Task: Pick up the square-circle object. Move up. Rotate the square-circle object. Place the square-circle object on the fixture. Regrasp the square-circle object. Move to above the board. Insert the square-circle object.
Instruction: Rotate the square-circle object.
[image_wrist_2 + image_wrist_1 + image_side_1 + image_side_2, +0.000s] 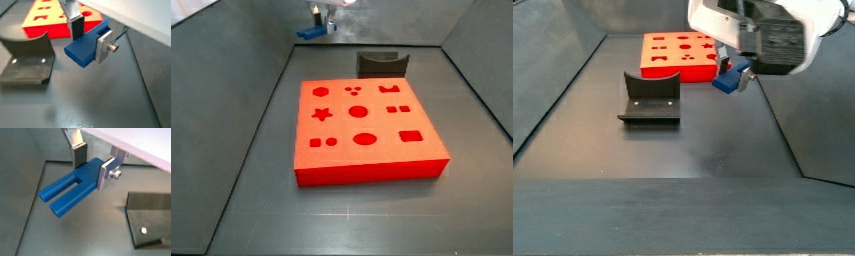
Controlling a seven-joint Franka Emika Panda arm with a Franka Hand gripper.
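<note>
Blue square-circle object (72, 192) sits clamped in the closed jaws of the gripper (93, 169), raised near the fixture (649, 97) and board (365, 128).

**Floor and what sits on it**

Dark grey floor (358, 220), smooth, with sloped walls rising at left and right of both side views. The board (366, 128), red, lies flat at centre frame, cut-outs facing up. Just behind it, toward the upper middle, the fixture (382, 63) stands on its base plate, apart from the board. My gripper (735, 68) hangs above the floor at upper right, clamped on the square-circle object (727, 79); neither touches the floor.
</note>
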